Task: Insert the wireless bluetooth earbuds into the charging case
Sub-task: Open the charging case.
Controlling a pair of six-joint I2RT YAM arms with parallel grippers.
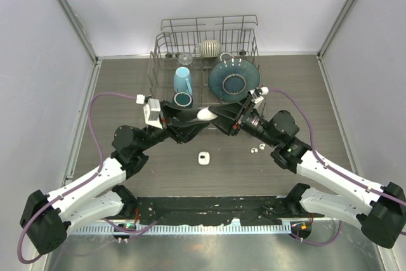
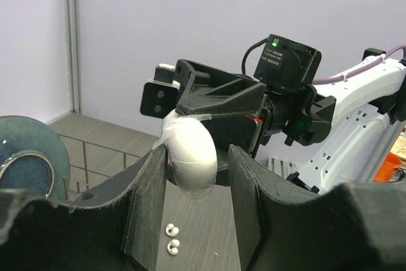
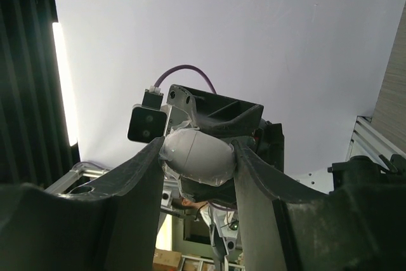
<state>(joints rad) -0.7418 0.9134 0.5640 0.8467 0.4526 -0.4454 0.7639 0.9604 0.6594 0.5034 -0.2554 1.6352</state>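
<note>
Early stage; right gripper point(image 3: 195, 164) pinches a case point(image 1: 204, 113) in mid-air, centre; left gripper point(image 2: 193, 185) sits narrowly about it, grip unclear; two earbuds point(image 1: 254, 150) lie loose on the table point(image 1: 304, 93), right; second case point(image 1: 203, 158) near centre; insertion not yet done.

The white case point(image 1: 204, 113) is showing only a sliver overhead; the earbuds point(image 1: 254, 151) are appearing too small for detail; the left wrist picture's edge is cropping the blue plate point(image 2: 32, 136).
</note>
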